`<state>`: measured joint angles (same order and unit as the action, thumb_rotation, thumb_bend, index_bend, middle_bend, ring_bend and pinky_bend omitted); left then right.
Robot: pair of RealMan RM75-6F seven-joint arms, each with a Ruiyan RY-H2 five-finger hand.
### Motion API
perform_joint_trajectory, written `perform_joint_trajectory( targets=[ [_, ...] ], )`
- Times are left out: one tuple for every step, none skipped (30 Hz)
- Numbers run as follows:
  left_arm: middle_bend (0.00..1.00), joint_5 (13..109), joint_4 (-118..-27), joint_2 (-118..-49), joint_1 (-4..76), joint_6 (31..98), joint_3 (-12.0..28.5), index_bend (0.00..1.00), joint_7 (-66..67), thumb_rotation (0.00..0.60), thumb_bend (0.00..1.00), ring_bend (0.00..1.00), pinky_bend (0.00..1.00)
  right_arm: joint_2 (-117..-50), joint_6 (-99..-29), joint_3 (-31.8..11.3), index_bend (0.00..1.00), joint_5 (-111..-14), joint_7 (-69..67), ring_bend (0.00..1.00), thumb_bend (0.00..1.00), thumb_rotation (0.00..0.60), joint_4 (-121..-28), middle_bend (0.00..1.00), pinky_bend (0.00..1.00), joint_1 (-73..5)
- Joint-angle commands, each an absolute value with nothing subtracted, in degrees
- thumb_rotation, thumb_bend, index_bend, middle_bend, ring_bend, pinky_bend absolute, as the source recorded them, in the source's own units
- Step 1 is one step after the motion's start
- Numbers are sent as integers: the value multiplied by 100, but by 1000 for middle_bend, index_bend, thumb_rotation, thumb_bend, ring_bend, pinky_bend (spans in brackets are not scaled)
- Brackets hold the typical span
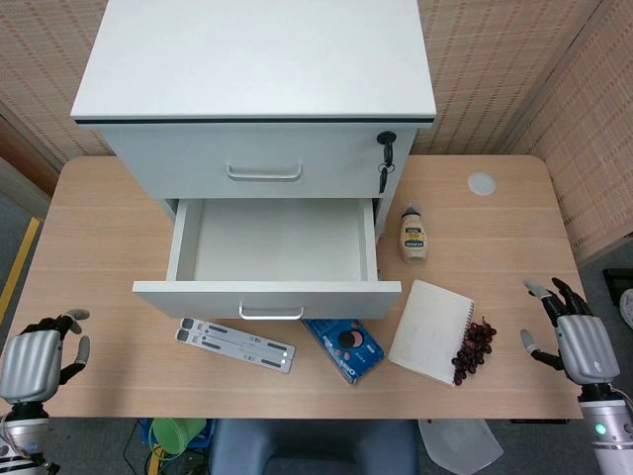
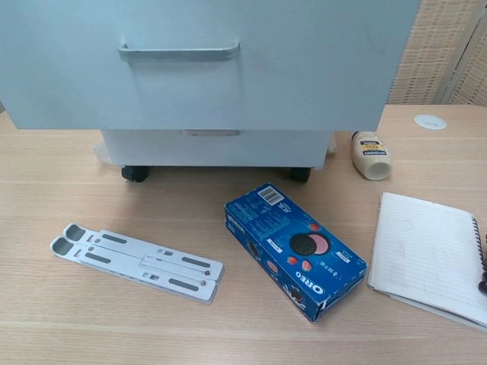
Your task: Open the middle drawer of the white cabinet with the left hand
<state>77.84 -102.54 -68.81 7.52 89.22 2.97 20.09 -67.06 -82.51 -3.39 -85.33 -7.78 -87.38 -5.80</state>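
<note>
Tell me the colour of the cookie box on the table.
Blue cookie box, clearest in the chest view.
</note>
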Motion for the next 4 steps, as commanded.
perform_joint_trajectory(
  targets=[
    [468,7788,-10166,-6977,801,8839,335,325,2215,600,438,415,459,-6682,-8315,-343,136,-8504,-733,133,339,600,-8795,244,148,-527],
    [468,7806,-10139,-7012,817,8837,349,327,2268,600,438,415,458,-6677,-8325,-345,136,-8491,-714,133,338,600,-8810,244,148,-515],
    [468,7833,-10107,-7066,834,8834,366,328,2273,600,438,415,457,-6671,-8328,-347,136,-8471,-690,133,338,600,-8831,244,148,-505],
    [469,7841,-10090,-7105,842,8829,384,329,2237,600,437,415,455,-6667,-8327,-351,136,-8459,-673,133,338,600,-8847,244,148,-501]
  ],
)
